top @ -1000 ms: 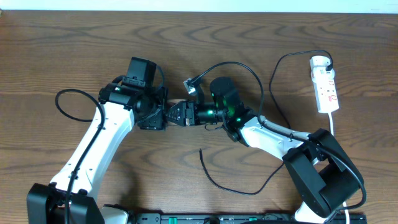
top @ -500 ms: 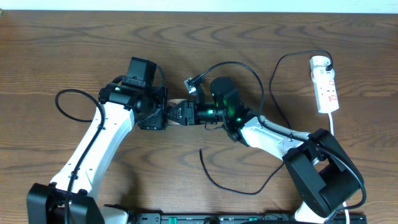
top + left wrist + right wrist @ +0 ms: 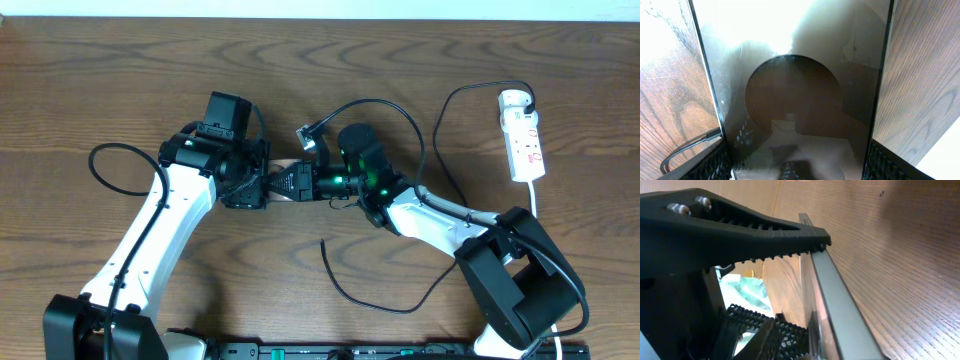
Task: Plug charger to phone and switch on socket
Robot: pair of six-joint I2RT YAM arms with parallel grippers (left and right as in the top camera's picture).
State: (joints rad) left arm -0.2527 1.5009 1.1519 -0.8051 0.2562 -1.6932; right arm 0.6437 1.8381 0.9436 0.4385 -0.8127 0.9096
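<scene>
Ok so the phone (image 3: 800, 100) is up off the bench (image 3: 100, 80), sitting in the left tool (image 3: 258, 186). In the left wrist view the glossy slab fills the gap between the two ribbed pads (image 3: 720, 165), one on each long edge, so that tool is clenched across the phone's width.

The right tool (image 3: 285, 183) comes in from the opposite side, nose to nose with the left one in the overhead view. Its toothed upper finger (image 3: 765, 230) lies right over the phone's thin grey edge, with the lower finger underneath. Honestly can't tell if it's actually pinching the phone or just bracketing it.

The charger (image 3: 385, 309) isn't in either tool. Its thin black cable loops over the bench below the right arm, free end lying loose well apart from the phone. The socket (image 3: 523, 135) is at the far right of the bench, charger plug at its top end.
</scene>
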